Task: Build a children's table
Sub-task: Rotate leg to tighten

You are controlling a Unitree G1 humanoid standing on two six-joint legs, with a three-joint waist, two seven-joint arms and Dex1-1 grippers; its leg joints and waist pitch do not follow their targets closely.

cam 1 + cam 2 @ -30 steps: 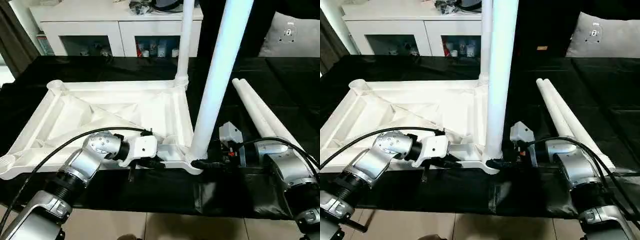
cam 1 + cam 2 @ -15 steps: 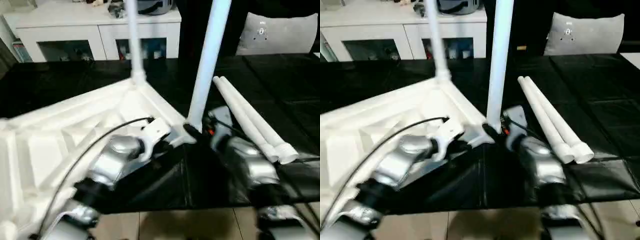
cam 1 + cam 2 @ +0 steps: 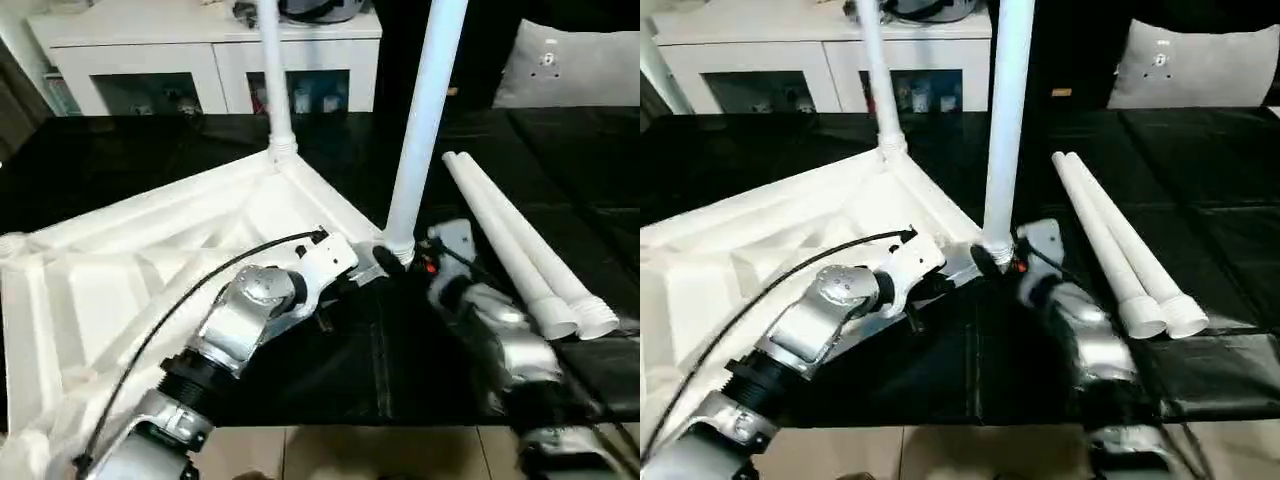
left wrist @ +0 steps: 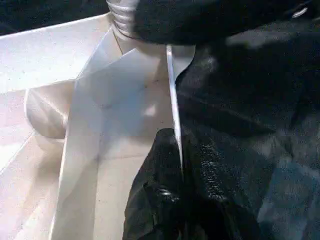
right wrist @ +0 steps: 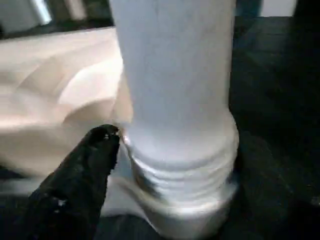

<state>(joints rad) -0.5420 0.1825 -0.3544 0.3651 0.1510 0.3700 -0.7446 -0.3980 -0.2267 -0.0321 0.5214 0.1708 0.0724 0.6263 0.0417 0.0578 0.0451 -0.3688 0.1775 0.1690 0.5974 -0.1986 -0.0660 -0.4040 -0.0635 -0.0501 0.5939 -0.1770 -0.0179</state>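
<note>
The children's table top (image 3: 150, 250) lies upside down and askew on the black cloth, ribs up. One white leg (image 3: 272, 90) stands in its far corner socket. A second upright leg (image 3: 420, 120) stands in the right-hand corner. My left gripper (image 3: 345, 285) is shut on the top's thin rim (image 4: 172, 100) beside that corner, with a black finger (image 4: 155, 200) on each side. My right gripper (image 3: 385, 258) is open around the second leg's threaded base (image 5: 180, 150), one fingertip (image 5: 102, 140) close beside the collar. Two loose legs (image 3: 520, 240) lie to the right.
A white cabinet with dark glass doors (image 3: 210, 70) stands behind the work surface. A grey cushion (image 3: 570, 60) sits at the back right. The black cloth (image 3: 400, 370) ends at the front edge, with tiled floor below. A black cable (image 3: 170, 320) runs along my left forearm.
The table top has swung round on the cloth with both upright legs, its gripped corner now pointing to the right. The head camera has also shifted. The loose legs stayed put.
</note>
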